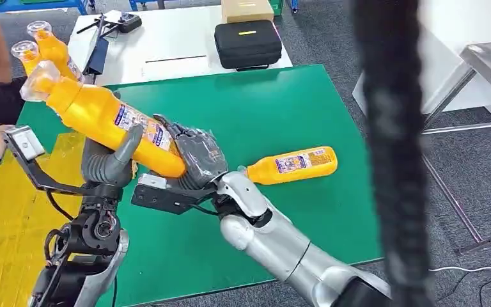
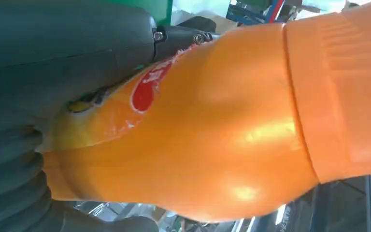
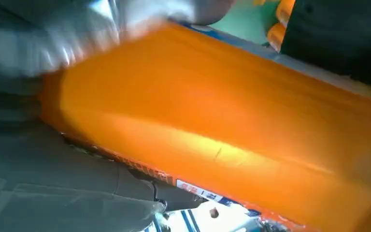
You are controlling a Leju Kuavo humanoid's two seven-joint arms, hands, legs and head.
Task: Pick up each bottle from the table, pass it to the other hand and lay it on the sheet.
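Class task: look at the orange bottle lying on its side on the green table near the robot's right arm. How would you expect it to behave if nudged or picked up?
The lying bottle is round-bodied and on its side, so a sideways nudge would probably roll it. Its glossy plastic looks smooth, perhaps slippery. It appears rigid, so it likely keeps its shape.

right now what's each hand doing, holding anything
Left hand: holding the orange bottle around its lower body.
Right hand: also gripping that same bottle near its base, mid-handover.
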